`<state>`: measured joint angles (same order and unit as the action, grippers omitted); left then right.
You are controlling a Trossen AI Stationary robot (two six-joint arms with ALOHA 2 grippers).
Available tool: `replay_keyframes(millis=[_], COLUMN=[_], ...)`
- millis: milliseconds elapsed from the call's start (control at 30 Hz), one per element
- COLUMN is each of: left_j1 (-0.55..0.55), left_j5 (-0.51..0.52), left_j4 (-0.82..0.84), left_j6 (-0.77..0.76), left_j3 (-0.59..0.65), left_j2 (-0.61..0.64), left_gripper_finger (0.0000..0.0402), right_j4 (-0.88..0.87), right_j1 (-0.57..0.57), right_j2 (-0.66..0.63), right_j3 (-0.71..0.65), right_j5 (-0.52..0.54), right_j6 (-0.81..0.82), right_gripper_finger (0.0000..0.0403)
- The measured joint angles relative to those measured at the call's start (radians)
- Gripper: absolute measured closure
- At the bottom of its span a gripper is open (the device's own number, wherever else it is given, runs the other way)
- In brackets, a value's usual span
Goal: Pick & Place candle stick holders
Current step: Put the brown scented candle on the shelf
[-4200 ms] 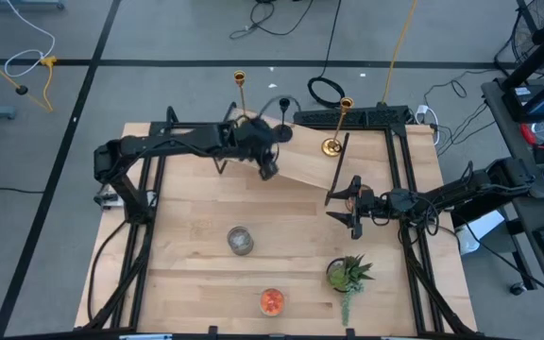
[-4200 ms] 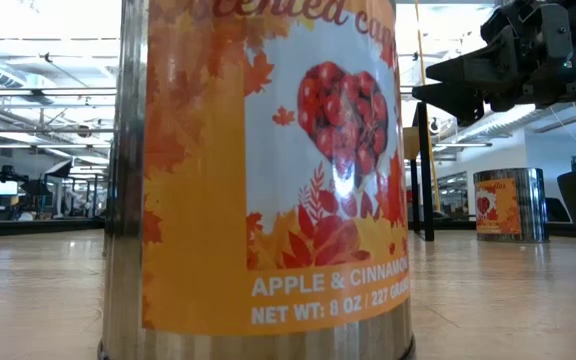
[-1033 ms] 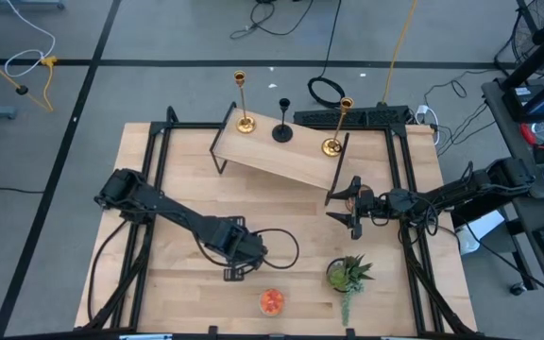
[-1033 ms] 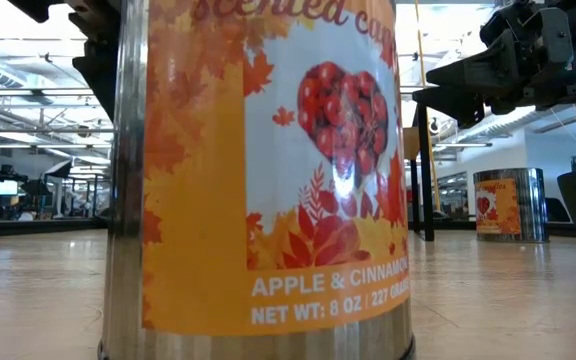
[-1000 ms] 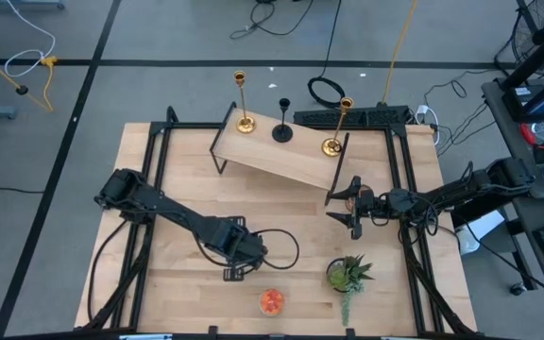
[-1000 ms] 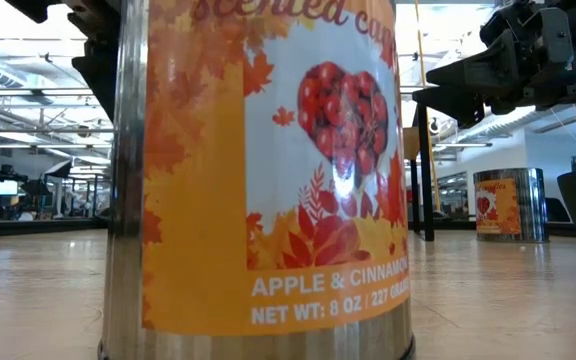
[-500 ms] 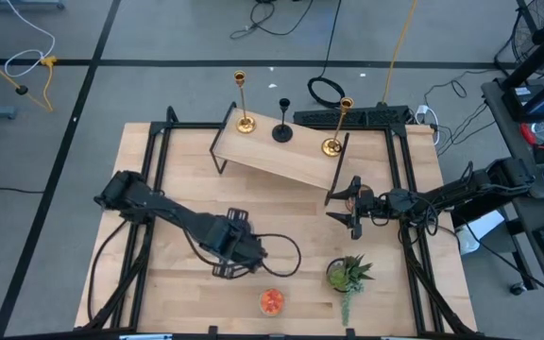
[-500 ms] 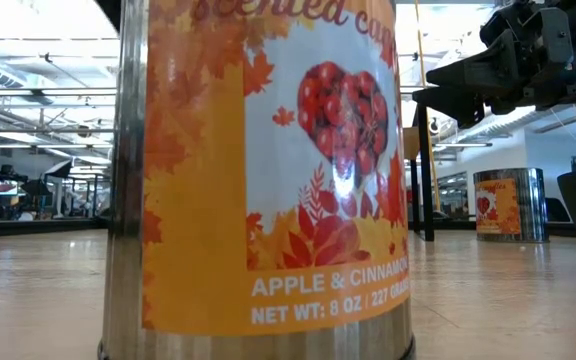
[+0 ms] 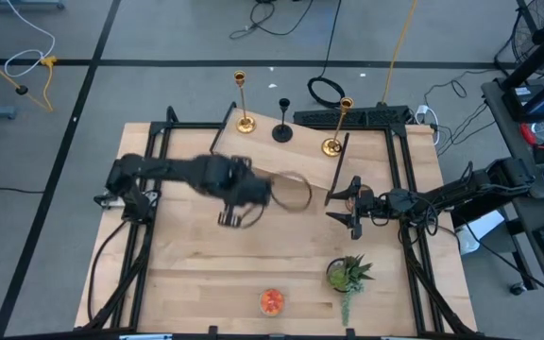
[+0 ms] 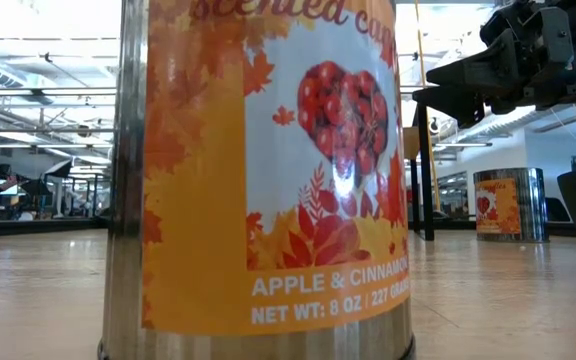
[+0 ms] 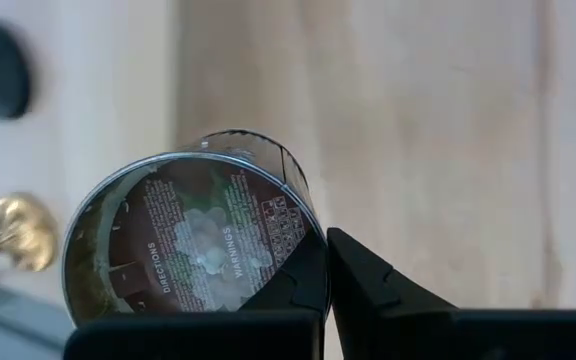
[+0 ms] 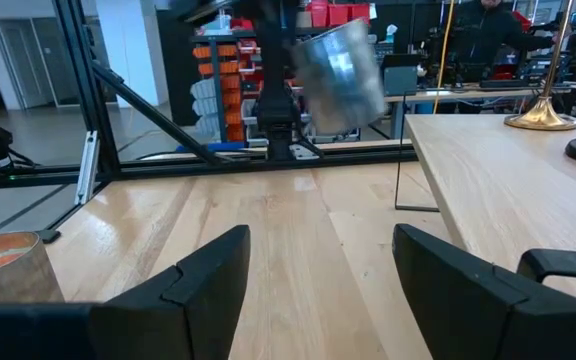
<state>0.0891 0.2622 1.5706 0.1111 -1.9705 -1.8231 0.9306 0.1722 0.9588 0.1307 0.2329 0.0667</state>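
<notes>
Wooden table (image 9: pixel 187 274), left gripper (image 9: pixel 237 206) clamped on grey cup (image 11: pixel 193 240) (airborne) — right gripper (image 9: pixel 344 215) spread, empty

I see open bare wood across the middle of the light wooden table (image 9: pixel 196 274). At its front edge stand the orange-red candle tin (image 9: pixel 271 301) and, well to its right, the green potted plant (image 9: pixel 348 275). The raised wooden shelf (image 9: pixel 300 161) at the back is crowded: two tall gold candlesticks (image 9: pixel 242 102) flank a short black holder (image 9: pixel 282 131).
</notes>
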Motion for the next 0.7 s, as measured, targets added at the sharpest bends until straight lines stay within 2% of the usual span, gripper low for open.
replay_keyframes(millis=[433,600,700], left_j1=[-0.380,-0.450,-0.469], left_j5=[-0.094,-0.180,-0.190], left_j4=[-0.014,-0.079,-0.091], left_j6=[0.053,0.079,0.077], left_j3=[-0.002,-0.002,-0.002], left_j2=[0.057,0.057,0.057], left_gripper_finger=[0.0397,0.0397,0.0394], right_j4=[0.000,0.000,0.000], right_j1=[0.000,0.000,0.000], right_j2=[0.000,0.000,0.000], right_j3=[0.000,0.000,0.000], right_j5=[0.000,0.000,0.000], right_j6=[0.000,0.000,0.000], right_gripper_finger=[0.0161,0.0161,0.0161])
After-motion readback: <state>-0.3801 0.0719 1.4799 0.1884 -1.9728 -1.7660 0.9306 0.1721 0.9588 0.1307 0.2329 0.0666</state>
